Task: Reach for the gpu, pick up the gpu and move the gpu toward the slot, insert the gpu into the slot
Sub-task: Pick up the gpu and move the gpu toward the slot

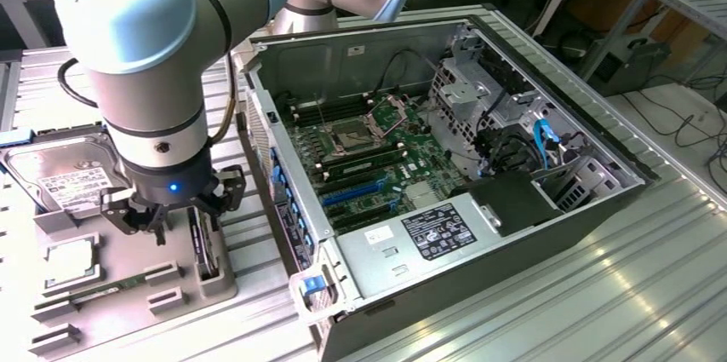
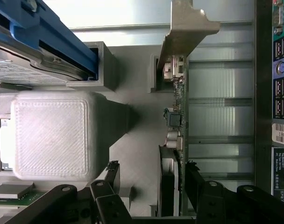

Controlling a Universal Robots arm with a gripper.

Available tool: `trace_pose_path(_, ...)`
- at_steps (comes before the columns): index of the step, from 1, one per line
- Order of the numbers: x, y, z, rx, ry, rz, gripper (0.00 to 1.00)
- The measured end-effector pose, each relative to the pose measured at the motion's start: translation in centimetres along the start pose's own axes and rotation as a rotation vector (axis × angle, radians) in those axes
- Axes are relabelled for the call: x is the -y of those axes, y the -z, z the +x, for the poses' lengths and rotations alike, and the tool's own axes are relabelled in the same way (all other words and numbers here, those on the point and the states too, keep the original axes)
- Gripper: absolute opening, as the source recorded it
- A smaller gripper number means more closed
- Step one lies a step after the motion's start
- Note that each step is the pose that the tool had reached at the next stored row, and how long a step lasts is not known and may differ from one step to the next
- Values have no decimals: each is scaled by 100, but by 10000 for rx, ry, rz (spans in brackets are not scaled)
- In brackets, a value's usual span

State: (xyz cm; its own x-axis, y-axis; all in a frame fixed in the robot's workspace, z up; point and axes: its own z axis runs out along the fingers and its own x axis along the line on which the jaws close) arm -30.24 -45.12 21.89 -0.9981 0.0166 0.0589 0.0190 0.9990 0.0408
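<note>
Ribbed metal bench, grey parts tray beside the open PC case, gripper spread wide, fingers either side of the edge-on gpu.

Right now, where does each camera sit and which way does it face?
Exterior view: high off the arm, looking down on the open computer case and grey holder; the arm and open gripper show.
Wrist view: on the wrist, looking past its fingers at the gpu standing edge-on in the grey holder.
Shared: gripper, gpu, grey holder, hard drive, computer case.
</note>
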Motion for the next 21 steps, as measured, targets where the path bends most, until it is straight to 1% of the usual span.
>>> trace_pose_path(3,9,1,-3,0,-1,0,66)
trace_pose_path(8,8,1,-56,1,-6,0,66)
trace_pose_path(9,8,1,-58,9,-6,0,66)
trace_pose_path(10,9,0,-59,43,-5,1,66)
trace_pose_path(11,9,-1,-60,120,2,0,66)
trace_pose_path(13,9,-4,-60,354,25,-5,66)
trace_pose_path(14,8,-4,-60,435,33,-5,66)
trace_pose_path(15,9,-5,-61,468,38,-5,66)
trace_pose_path(21,11,-7,-36,471,37,-6,66)
